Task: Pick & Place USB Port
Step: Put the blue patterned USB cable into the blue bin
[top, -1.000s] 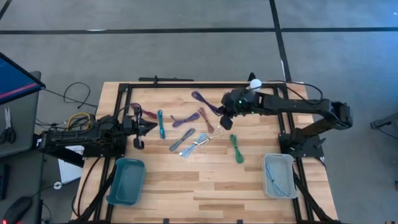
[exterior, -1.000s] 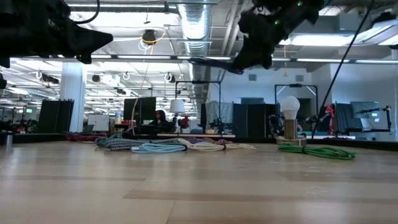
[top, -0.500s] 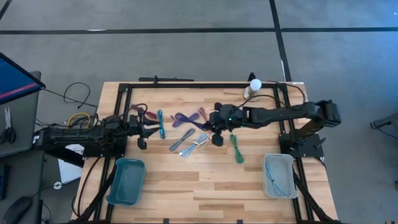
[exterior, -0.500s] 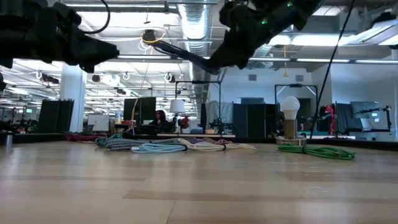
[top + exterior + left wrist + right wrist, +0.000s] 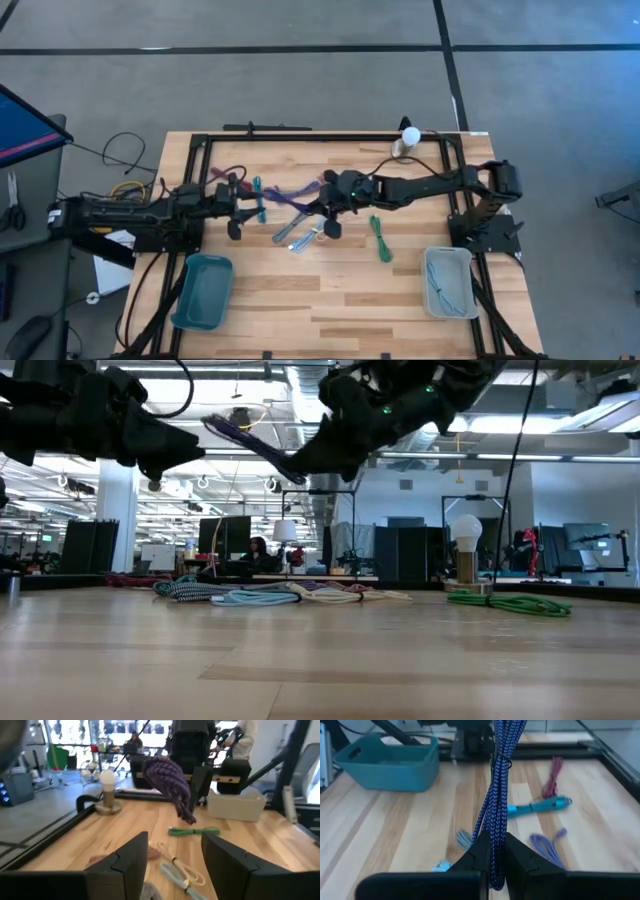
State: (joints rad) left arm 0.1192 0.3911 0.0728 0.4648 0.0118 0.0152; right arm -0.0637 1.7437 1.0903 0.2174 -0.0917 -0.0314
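Purple braided cable carried above the table, pinched at one end between the fingers of the right gripper and stretched out towards the left arm; seen in the right wrist view as a folded bundle running straight out from the clamped tips. Hanging clear of the wood in the low view, free end pointing at the left gripper. Left gripper part open, nothing between its fingers, facing the dangling end from just short of it (looks very much like a handover about to happen, judging only from how both arms face each other).

Below, loose cables still on the boards: teal one, green one, a pale tangle under the right arm. Teal bin at the near left, grey bin at the near right with a cable already in it.

Risks from here: limp end swinging, so closing on air. Letting go on the right before a firm hold on the left, dropping the bundle onto the pile. Fingers colliding if the gap closes too far.
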